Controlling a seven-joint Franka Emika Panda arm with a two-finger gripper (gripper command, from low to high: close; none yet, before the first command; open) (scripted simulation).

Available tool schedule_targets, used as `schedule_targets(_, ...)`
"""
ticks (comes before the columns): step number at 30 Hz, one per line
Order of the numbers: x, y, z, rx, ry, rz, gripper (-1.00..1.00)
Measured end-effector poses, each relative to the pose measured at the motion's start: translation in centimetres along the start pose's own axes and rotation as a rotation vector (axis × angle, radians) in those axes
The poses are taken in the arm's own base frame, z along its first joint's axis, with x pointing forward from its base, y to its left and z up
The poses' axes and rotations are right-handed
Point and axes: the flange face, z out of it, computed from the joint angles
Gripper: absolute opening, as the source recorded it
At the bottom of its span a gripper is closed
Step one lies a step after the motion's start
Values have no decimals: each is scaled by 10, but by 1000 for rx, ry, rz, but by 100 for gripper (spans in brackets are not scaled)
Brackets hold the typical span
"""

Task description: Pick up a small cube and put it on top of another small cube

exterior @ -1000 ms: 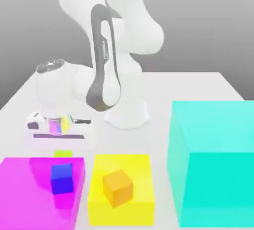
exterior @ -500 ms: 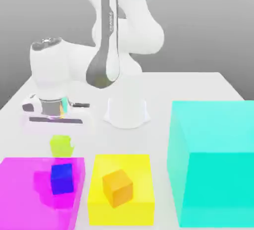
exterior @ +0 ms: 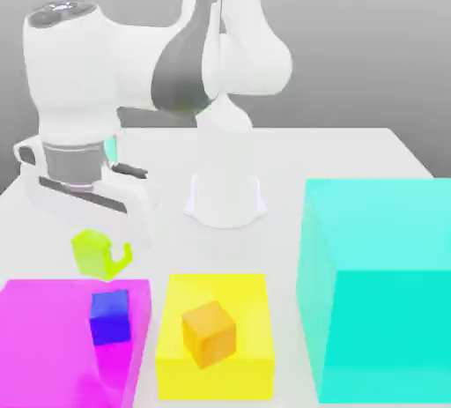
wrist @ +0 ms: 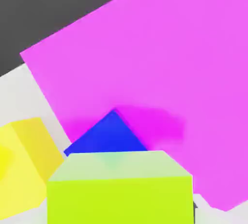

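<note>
The small lime yellow-green cube (exterior: 92, 253) hangs in the air under my gripper (exterior: 99, 246), which is shut on it. It is above the far edge of the magenta block (exterior: 44, 336), a little behind and above the blue cube (exterior: 109, 317) that sits on that block. In the hand view the lime cube (wrist: 121, 194) is close up in front, with the blue cube (wrist: 107, 138) just past it on the magenta block (wrist: 160, 73). The orange cube (exterior: 209, 332) rests on the yellow block (exterior: 211, 371).
A large cyan block (exterior: 379, 287) stands at the exterior view's right. The arm's white base (exterior: 225, 199) is at the middle back of the table. The yellow block (wrist: 22, 162) lies beside the magenta one.
The hand has risen and shifted toward the exterior view's left. The lime cube has come up off the table behind the magenta block with it. The blue and orange cubes have not moved.
</note>
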Motion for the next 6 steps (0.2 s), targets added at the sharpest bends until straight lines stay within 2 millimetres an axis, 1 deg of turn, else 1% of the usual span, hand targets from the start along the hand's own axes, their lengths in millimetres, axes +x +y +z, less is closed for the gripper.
schedule_targets(2, 0, -2, 25, 0, 1, 8, -100)
schedule_targets(3, 0, -2, 38, 0, 1, 9, 100)
schedule_targets(6, -1, -2, 38, 0, 1, 8, 100)
